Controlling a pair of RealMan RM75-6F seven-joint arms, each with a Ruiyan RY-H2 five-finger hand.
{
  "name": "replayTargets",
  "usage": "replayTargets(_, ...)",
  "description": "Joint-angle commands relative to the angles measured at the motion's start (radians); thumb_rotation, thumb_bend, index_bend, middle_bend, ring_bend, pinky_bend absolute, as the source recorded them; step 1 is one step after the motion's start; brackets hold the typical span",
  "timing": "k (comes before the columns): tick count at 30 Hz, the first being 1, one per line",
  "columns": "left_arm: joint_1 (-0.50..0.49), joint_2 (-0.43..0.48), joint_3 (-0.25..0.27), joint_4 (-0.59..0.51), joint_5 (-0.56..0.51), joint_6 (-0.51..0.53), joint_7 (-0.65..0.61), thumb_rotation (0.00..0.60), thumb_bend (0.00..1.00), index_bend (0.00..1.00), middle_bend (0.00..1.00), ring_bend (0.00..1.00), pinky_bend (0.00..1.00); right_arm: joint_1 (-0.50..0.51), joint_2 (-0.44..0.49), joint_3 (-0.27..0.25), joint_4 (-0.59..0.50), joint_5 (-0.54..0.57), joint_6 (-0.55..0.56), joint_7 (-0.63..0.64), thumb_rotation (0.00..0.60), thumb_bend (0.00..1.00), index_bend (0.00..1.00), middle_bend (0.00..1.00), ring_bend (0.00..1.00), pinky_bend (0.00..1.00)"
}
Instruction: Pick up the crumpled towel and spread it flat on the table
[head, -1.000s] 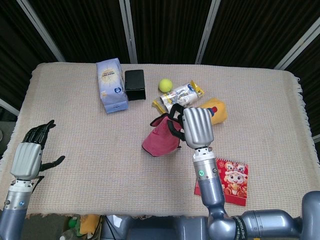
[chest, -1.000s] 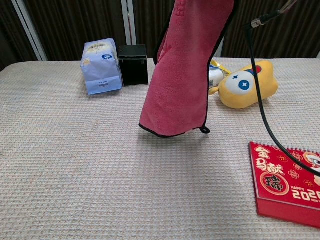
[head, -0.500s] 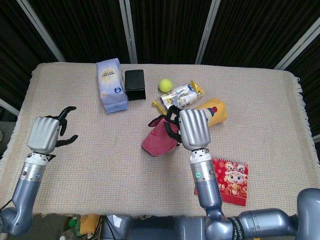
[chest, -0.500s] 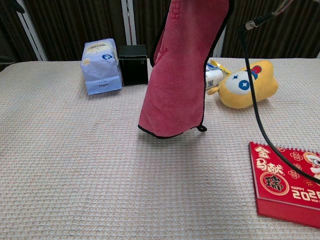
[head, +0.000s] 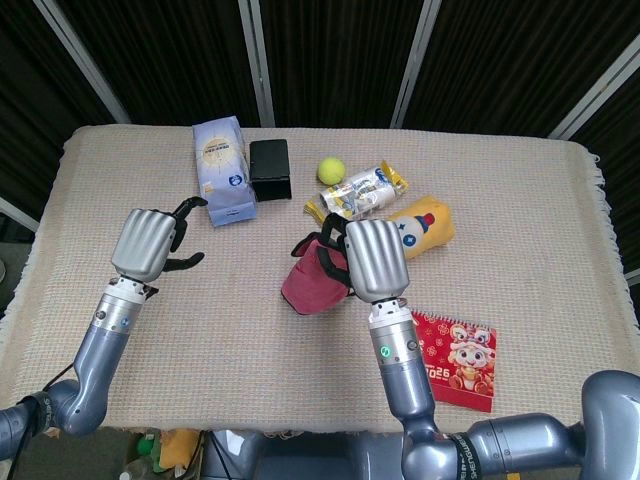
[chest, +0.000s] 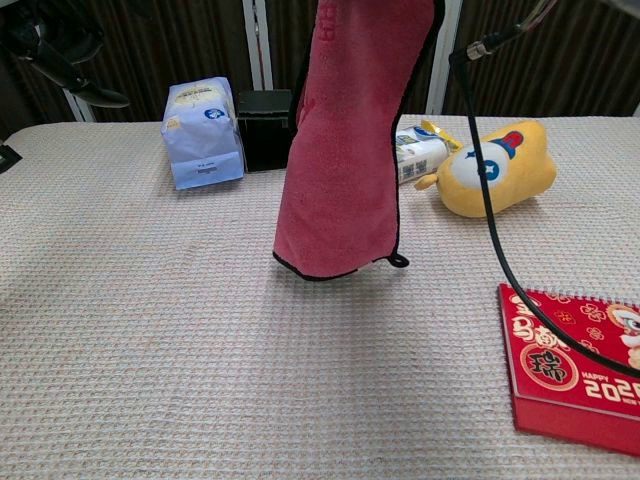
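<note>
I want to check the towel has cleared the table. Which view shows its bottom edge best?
The chest view: the red towel hangs full length there, and its black-trimmed lower edge appears to be just off the table. The head view looks down on it, so the towel shows only as a bunched shape beside the right hand.

In the chest view the top of the hanging pink cloth towel (chest: 345, 150) runs off the upper edge, so the grip on it cannot be seen there. From the head view, the right robot hand (head: 373, 257) covers much of that towel. The red paper calendar (chest: 575, 365) is cut by the right edge in the chest view, and the left robot hand (chest: 55, 50) shows there only as dark fingers at the corner.
</note>
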Motion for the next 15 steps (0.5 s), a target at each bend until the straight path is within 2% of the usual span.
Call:
replayTargets(1, -0.022, -0.008, -0.010, -0.006, -0.020, -0.013, 0.019, 0.600, 0.04, 0.26, 0.83, 0.76, 0.73, 0.017, -0.011, 0.014, 0.004, 0.013, -0.008, 0.002, 0.600, 0.58, 0.66, 1.00, 1.00, 0.93)
replayTargets(15, -0.081, -0.032, 0.003, 0.047, -0.083, -0.060, -0.019, 0.600, 0.04, 0.27, 0.83, 0.75, 0.73, 0.153, -0.091, 0.117, 0.103, 0.127, -0.016, -0.023, 0.600, 0.58, 0.66, 1.00, 1.00, 0.93)
